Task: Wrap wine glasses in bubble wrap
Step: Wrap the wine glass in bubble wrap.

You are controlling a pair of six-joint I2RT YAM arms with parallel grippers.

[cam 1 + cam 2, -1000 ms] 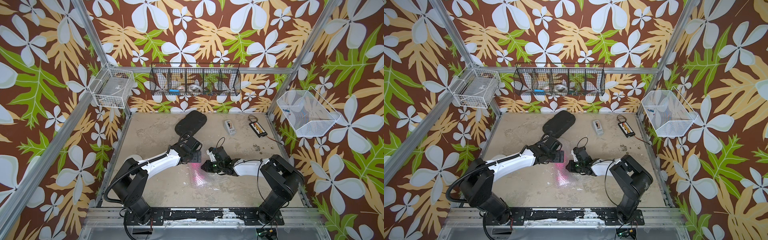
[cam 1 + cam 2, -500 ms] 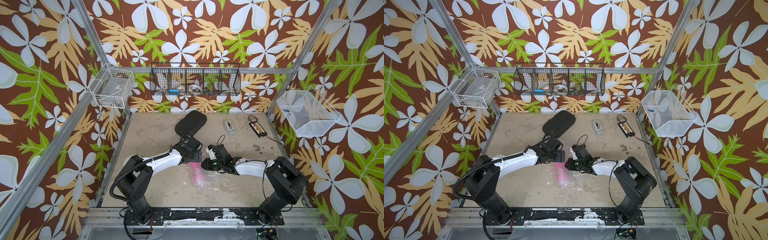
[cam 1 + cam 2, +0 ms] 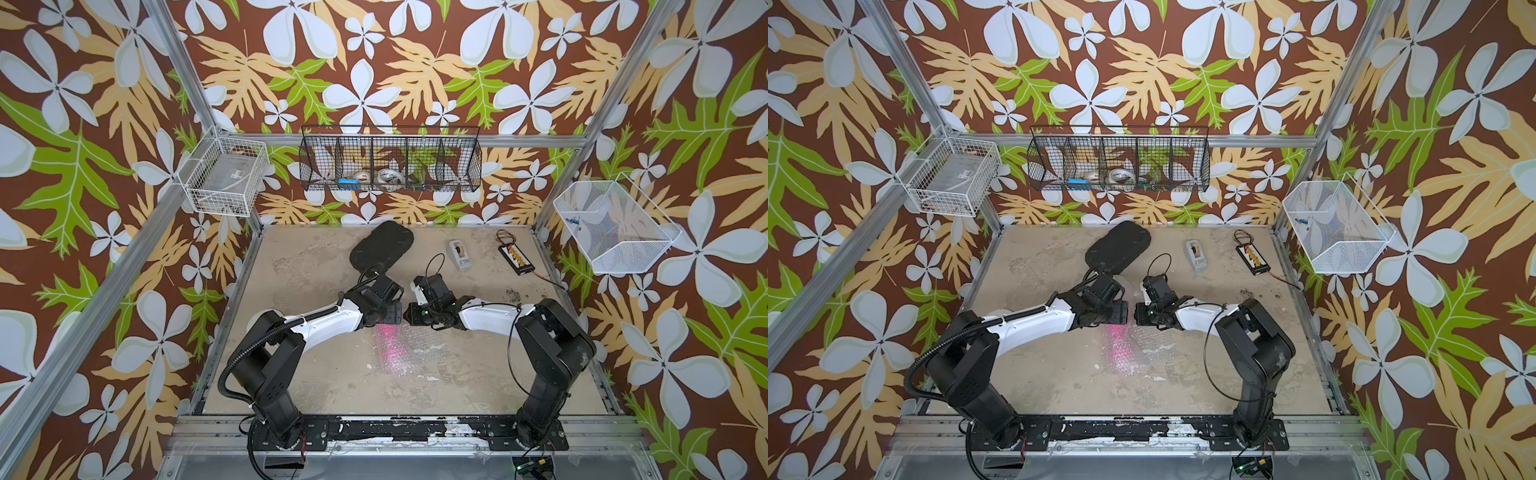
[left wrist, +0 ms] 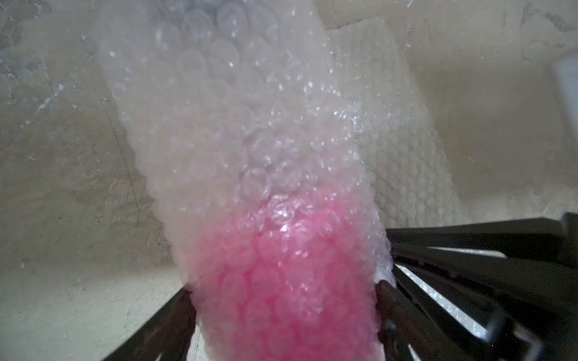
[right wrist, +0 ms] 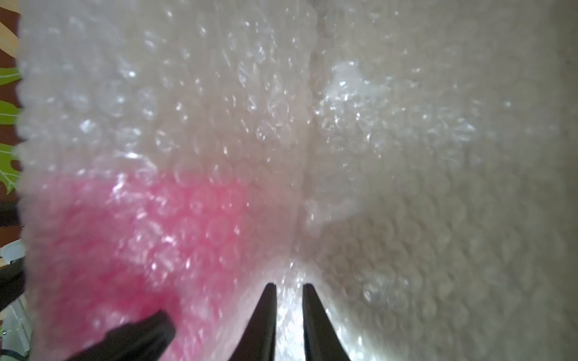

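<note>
While bubble wrap (image 3: 424, 347) encloses goblet (image 3: 388, 347), left tool (image 4: 281, 290) straddles wide; right tool (image 5: 289, 286) pinches wrap.

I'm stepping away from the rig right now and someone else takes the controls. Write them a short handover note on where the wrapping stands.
Left gripper: jaws wide on either side of the wrapped goblet, against the wrap; firm grip not certain.
Right gripper: pinched shut on a fold of bubble wrap.
Things: goblet lies on its side on the table, rolled in the wrap; a flat stretch of sheet lies on the right arm's side.
Done: goblet covered.
To do: roll up the loose stretch, probably close the ends; tape dispenser sits untouched at the back.
</note>
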